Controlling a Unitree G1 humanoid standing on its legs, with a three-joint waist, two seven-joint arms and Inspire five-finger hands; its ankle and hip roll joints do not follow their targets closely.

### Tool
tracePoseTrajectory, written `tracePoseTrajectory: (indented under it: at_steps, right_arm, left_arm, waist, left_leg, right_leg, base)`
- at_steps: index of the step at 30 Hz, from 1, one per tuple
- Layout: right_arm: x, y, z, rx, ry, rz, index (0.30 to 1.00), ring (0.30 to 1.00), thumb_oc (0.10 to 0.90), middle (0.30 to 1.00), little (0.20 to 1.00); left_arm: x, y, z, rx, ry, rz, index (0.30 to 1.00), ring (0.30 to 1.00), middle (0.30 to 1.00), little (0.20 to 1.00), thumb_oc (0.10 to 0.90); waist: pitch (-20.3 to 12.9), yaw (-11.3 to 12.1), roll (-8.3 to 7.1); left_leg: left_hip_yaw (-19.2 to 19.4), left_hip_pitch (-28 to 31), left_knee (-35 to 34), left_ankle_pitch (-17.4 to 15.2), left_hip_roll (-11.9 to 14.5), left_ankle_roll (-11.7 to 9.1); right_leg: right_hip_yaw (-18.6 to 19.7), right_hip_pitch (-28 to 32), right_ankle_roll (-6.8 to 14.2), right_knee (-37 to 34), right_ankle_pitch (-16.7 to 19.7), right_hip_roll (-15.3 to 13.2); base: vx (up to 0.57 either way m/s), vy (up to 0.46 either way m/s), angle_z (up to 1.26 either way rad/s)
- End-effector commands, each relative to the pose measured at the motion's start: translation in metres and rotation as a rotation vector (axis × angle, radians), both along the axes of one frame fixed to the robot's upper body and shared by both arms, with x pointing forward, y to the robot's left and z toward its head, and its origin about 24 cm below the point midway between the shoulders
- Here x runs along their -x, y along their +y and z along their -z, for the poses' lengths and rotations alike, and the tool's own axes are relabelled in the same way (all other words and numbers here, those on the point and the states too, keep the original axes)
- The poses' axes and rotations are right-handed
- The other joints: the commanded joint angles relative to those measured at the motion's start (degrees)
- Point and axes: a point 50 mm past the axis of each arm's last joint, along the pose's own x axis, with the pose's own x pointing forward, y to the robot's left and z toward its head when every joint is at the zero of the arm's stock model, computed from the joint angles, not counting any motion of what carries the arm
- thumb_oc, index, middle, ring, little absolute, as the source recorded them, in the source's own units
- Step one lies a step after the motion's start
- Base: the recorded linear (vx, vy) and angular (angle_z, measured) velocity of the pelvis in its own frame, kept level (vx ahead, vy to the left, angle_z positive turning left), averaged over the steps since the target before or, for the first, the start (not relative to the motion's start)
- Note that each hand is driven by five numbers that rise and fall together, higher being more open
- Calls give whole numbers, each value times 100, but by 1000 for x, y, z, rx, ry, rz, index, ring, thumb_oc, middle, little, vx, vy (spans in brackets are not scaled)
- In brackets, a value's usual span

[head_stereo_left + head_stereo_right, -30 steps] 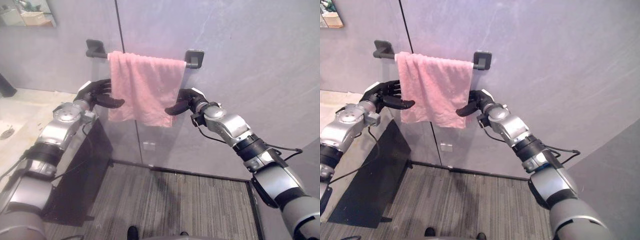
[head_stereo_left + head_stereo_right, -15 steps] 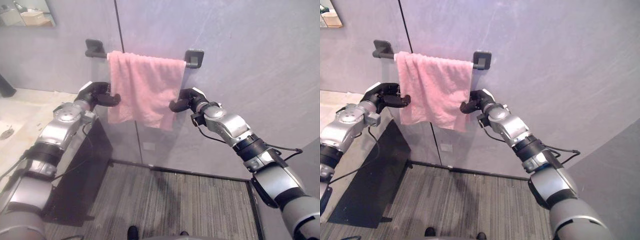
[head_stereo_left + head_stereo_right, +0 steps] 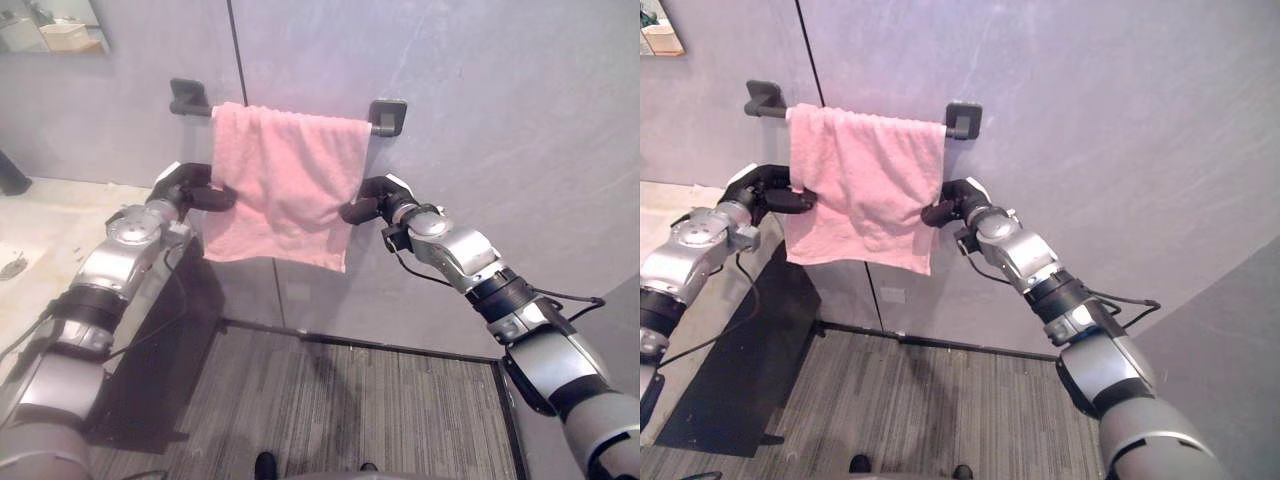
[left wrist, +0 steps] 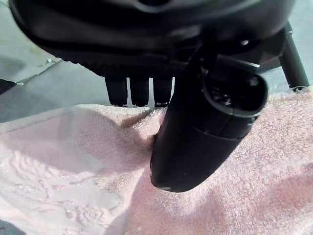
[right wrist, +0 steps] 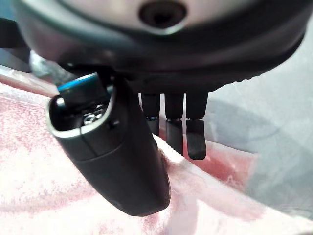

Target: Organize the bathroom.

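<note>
The pink towel (image 3: 285, 180) hangs over the rail (image 3: 290, 112) on the wall — each side edge pinched, left robot hand (image 3: 190, 192) and right robot hand (image 3: 372, 203) both clamped on cloth. Pull evenly, keeping both hems level, or it slides off.

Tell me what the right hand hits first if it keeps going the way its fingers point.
The right hand has just pinched the pink towel's edge. Straight on, more towel, probably the grey wall behind; depth unclear.
</note>
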Motion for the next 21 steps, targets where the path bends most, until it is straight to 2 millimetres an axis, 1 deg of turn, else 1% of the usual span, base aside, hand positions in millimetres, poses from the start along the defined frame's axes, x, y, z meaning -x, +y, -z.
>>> tracePoseTrajectory:
  at_steps: [1,2,4,5,6,7,11,18,19,20,21]
  right_arm:
    - [-7,-3,-48,-1,-200,21,300,300,400,300,300]
    - [-8,-3,-49,8,-200,29,300,300,400,300,300]
    - [-8,-5,-50,13,-201,33,300,300,400,300,300]
    - [-8,-6,-49,18,-202,40,300,300,400,300,300]
    - [-8,-7,-49,19,-202,41,300,300,400,300,300]
    - [-8,-9,-50,23,-204,47,300,300,400,300,300]
    - [-8,-15,-51,20,-205,61,300,300,400,300,300]
    - [-8,-23,-48,22,-200,75,300,300,400,300,300]
    - [-8,-23,-47,25,-197,77,300,300,400,300,300]
    - [-8,-23,-46,26,-196,78,300,300,400,300,300]
    - [-8,-23,-46,25,-194,79,312,312,408,312,312]
  left_arm:
    - [4,38,-48,49,-201,-211,300,300,300,300,400]
    - [7,50,-48,70,-209,-267,300,300,300,300,400]
    - [9,55,-47,70,-209,-288,300,300,300,300,400]
    - [12,62,-48,75,-212,-314,300,300,300,300,400]
    - [13,64,-48,76,-213,-321,300,300,300,300,400]
    - [16,70,-46,76,-214,-339,300,300,300,300,400]
    - [22,78,-45,68,-209,-349,300,300,300,300,400]
    - [23,78,-41,57,-183,-322,300,300,300,300,400]
    - [23,76,-40,53,-164,-303,408,408,408,408,472]
    - [22,75,-39,50,-157,-295,549,549,549,549,566]
    - [22,73,-38,45,-145,-279,846,846,846,846,764]
  waist:
    - [-527,252,307]
    - [-527,265,315]
    - [-517,275,320]
    - [-506,285,325]
    - [-503,287,326]
    - [-491,293,331]
    - [-465,300,340]
    - [-453,285,345]
    - [-452,280,347]
    - [-449,280,347]
    - [-447,278,345]
  left_leg:
    - [491,295,11,-104,464,-247]
    - [490,300,11,-99,463,-256]
    - [482,299,11,-95,463,-259]
    - [480,289,11,-95,465,-264]
    - [479,287,11,-96,463,-263]
    - [474,277,11,-97,453,-262]
    - [459,262,11,-100,442,-259]
    - [469,268,11,-111,436,-255]
    - [473,266,11,-114,434,-254]
    - [474,264,11,-114,433,-253]
    - [473,263,11,-115,433,-251]
  right_leg:
    - [125,-235,341,-39,19,-373]
    - [106,-229,337,-39,20,-377]
    - [93,-226,338,-39,25,-379]
    - [76,-233,341,-39,24,-387]
    - [73,-235,341,-39,24,-389]
    - [76,-246,342,-39,24,-394]
    - [86,-263,349,-39,35,-405]
    - [77,-267,361,-39,43,-419]
    - [83,-273,363,-39,46,-421]
    - [86,-277,363,-39,47,-420]
    - [96,-284,365,-39,50,-418]
  base:
    - [0,0,0]
    - [0,0,0]
    - [0,0,0]
    - [0,0,0]
    - [0,0,0]
    - [0,0,0]
    - [0,0,0]
    - [0,0,0]
    - [0,0,0]
    - [0,0,0]
    - [0,0,0]
